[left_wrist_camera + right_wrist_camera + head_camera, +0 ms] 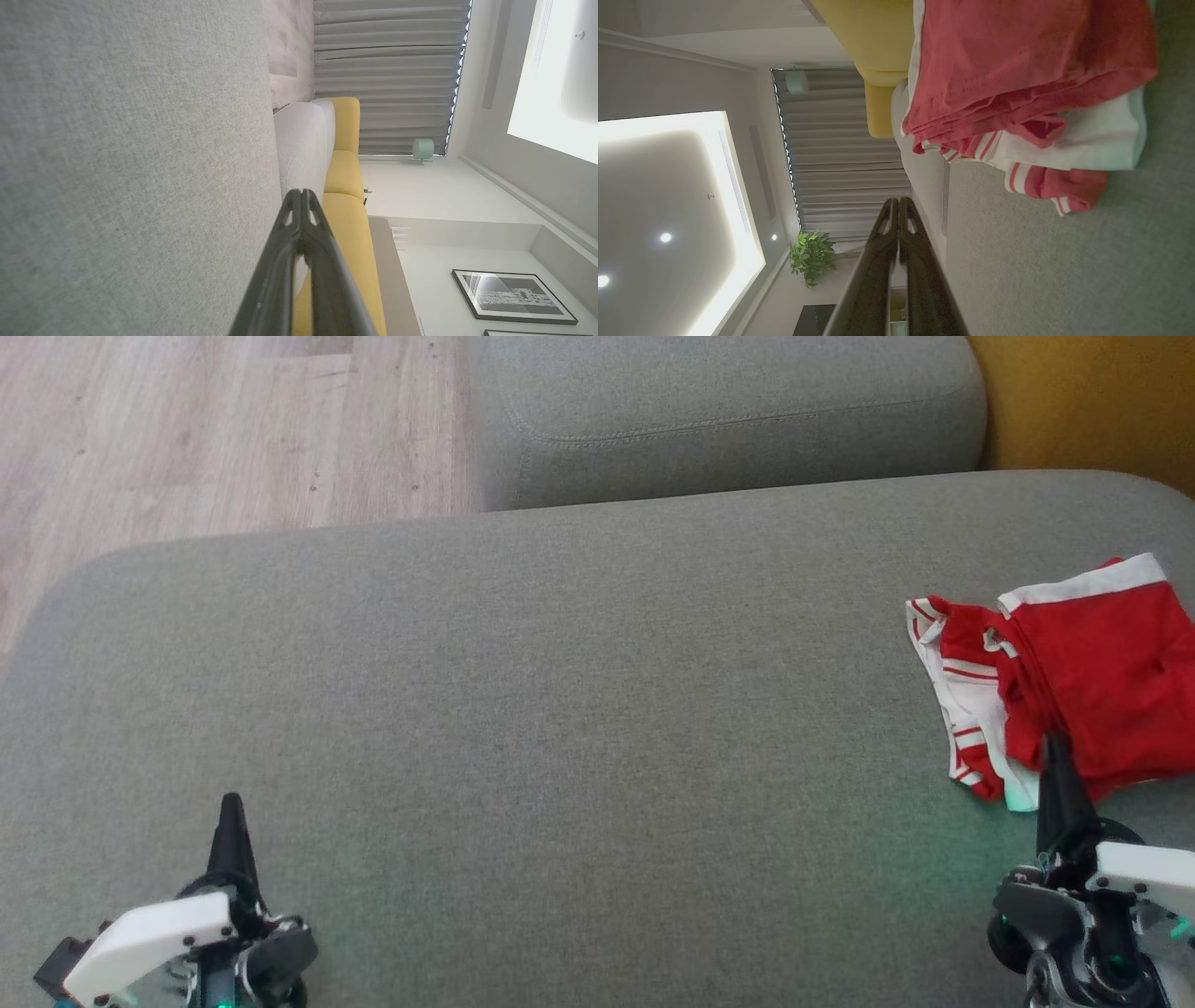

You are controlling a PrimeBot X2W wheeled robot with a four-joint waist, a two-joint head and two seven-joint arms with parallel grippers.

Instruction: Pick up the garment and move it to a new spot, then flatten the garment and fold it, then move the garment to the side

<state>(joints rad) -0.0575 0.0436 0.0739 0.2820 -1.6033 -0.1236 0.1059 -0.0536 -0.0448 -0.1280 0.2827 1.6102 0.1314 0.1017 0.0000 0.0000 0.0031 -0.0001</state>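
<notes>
Both grippers closed at the near edge, with the red garment just ahead of the right one.

Nearest, the left gripper (pixel 231 803) and the right gripper (pixel 1056 747) hang low over the grey cushion (pixel 560 709), each with its two fingers pressed together and holding nothing. The red and white garment (pixel 1092 663) lies folded in a flat stack on the right part of the cushion, directly beyond the right gripper's tip. Whether the tip touches the near hem cannot be told. The left gripper is well apart from it, across bare cushion. The garment's long axis seems to run left to right, with the white waistband on the far side and the right end cut off by the picture's edge. The right arm is clearly the nearer one, and it probably has to open its fingers before any grasp. Farther away are a second grey cushion (pixel 728 420) and the wooden floor (pixel 187 429).
</notes>
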